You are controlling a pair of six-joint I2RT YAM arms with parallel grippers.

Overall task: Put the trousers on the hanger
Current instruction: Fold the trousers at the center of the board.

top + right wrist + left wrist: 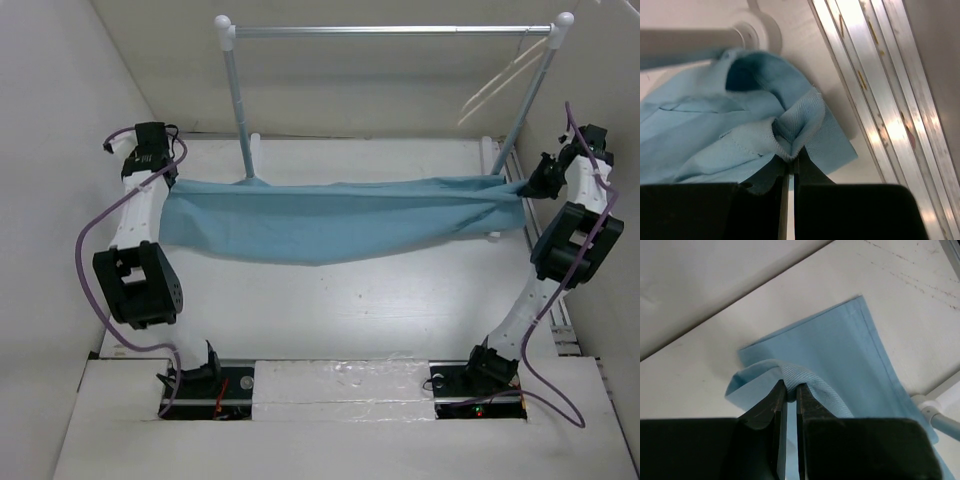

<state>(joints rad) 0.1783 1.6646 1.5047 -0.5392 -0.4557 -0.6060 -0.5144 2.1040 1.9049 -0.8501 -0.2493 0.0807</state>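
Two arms held the light sky-blue, thin and wrinkled cloth trousers stretched across the white table, in front of the silver metal clothes rail with white posts. The black left gripper was clamped tight on a folded hem corner, and the black right gripper was pinched shut on a bunched fold at the opposite end. The garment sagged slightly in the middle. The thin pale beige triangular hanger hung tilted from the rail's right end, above the right gripper and well apart from the cloth.

The step in hand appeared to be laying the spread trousers flat on the table. Doing it well probably meant lowering both ends together so the span stayed level and lightly taut; pulling harder risked slipping the right pinch, which looked to bite only a small tuck of fabric. The sagging middle would need to clear the rail's posts. The hanger hung loose and would likely swing at a touch, so a slow approach later seemed wise.
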